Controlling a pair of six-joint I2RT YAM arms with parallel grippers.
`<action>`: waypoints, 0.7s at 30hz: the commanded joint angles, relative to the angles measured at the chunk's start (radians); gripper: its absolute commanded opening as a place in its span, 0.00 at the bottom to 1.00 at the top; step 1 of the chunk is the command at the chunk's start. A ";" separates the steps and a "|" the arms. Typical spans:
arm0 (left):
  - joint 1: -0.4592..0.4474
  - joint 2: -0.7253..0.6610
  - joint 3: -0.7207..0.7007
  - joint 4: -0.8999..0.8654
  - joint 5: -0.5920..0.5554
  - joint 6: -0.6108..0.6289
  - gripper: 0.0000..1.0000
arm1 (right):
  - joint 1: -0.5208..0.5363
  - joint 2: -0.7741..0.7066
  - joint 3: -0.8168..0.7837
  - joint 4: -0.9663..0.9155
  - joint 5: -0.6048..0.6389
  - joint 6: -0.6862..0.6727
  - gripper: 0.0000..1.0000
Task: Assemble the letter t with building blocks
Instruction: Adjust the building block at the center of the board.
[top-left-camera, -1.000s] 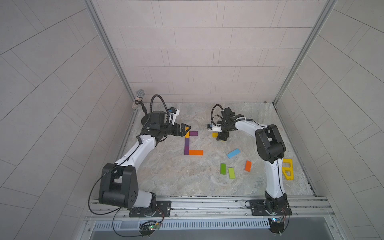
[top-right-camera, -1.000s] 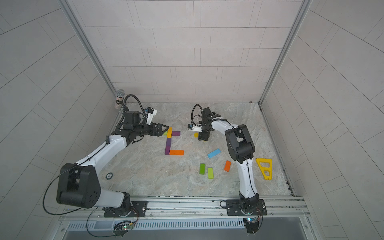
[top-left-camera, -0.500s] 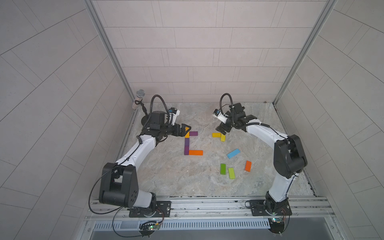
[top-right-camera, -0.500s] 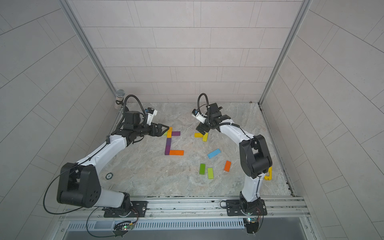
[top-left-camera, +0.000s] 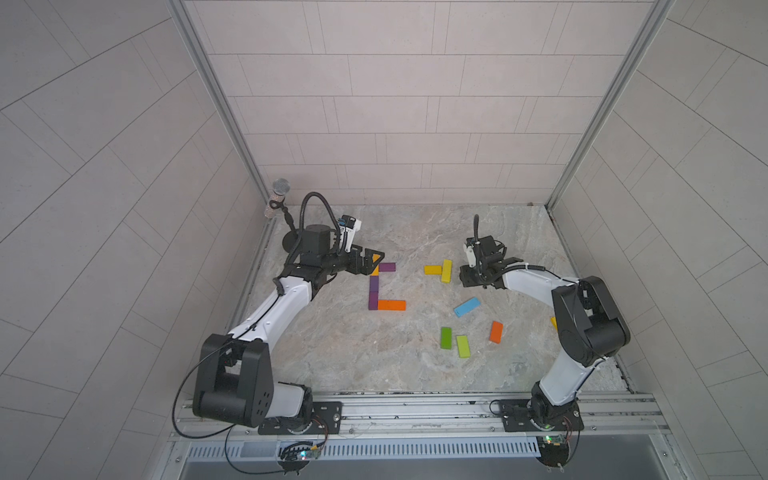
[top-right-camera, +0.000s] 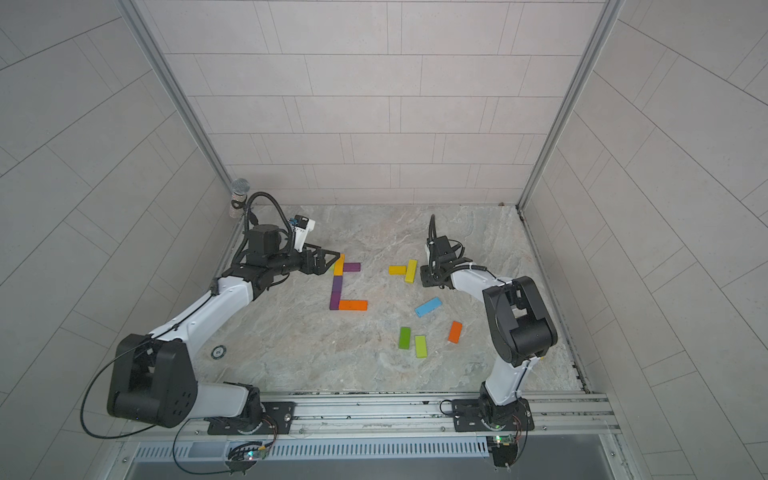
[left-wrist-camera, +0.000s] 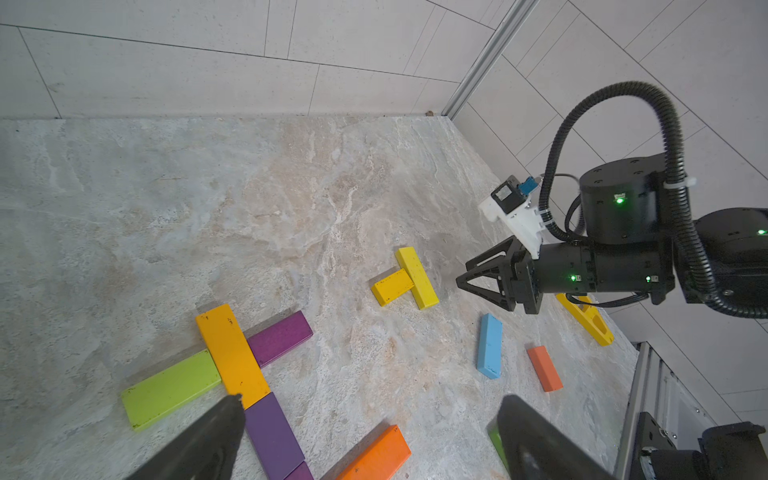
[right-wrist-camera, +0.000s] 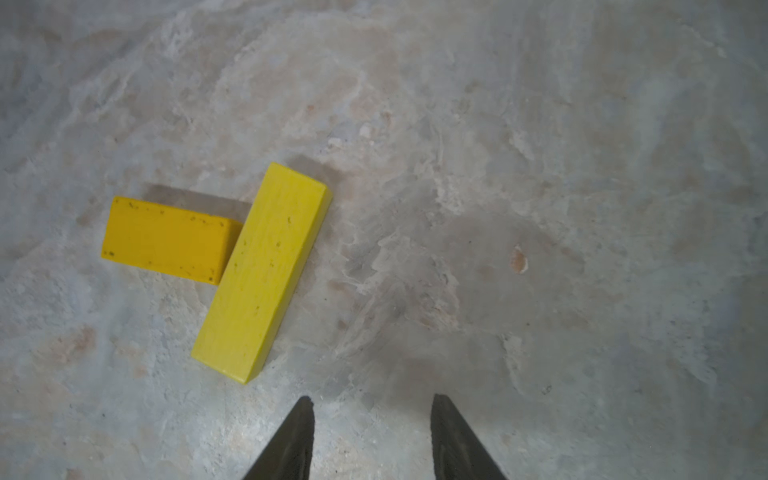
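On the marbled bench (top-left-camera: 407, 374), a letter t stands part-built; my left claw (left-wrist-camera: 365, 419) is spread wide and empty, well above the bench, one of its fingers (left-wrist-camera: 216, 436) in the air, seen in line with the joint where the amber block (left-wrist-camera: 230, 349) meets the purple stem block (left-wrist-camera: 272, 432), the other well out over bare stone. A lime block (left-wrist-camera: 170, 388) and a purple crossbar block (left-wrist-camera: 280, 338) butt the amber block from opposite sides; an orange foot block (left-wrist-camera: 374, 455) touches the stem at its far end from the crossbar.

My right claw (right-wrist-camera: 372, 415) is narrowed, yet a gap shows between the jaws with only bare bench in it; it holds nothing. The lemon-yellow block (right-wrist-camera: 262, 270) lies just beside that claw, ahead and off to one side of its line, not between the jaws; its long side touches the end of a darker yellow block (right-wrist-camera: 166, 241). A light blue block (top-left-camera: 467, 306), a green block (top-left-camera: 446, 337) and two more lie loose nearer the right arm's base.

I judge these blocks light, stiff and smooth-faced, likely to skate on the stone if shoved; lying flat, each wants taking across its narrow width at mid-length, jaws down the long sides; where two touch, a jaw would probably nudge the neighbour.
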 joint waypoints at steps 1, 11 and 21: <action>-0.004 -0.013 -0.004 0.029 0.000 0.009 1.00 | 0.006 0.008 0.036 0.042 0.057 0.090 0.45; -0.004 -0.010 -0.002 0.017 0.001 0.016 1.00 | 0.009 0.134 0.140 0.021 0.116 0.065 0.37; -0.004 -0.006 0.003 0.004 0.002 0.025 1.00 | 0.014 0.206 0.197 0.020 0.110 0.065 0.35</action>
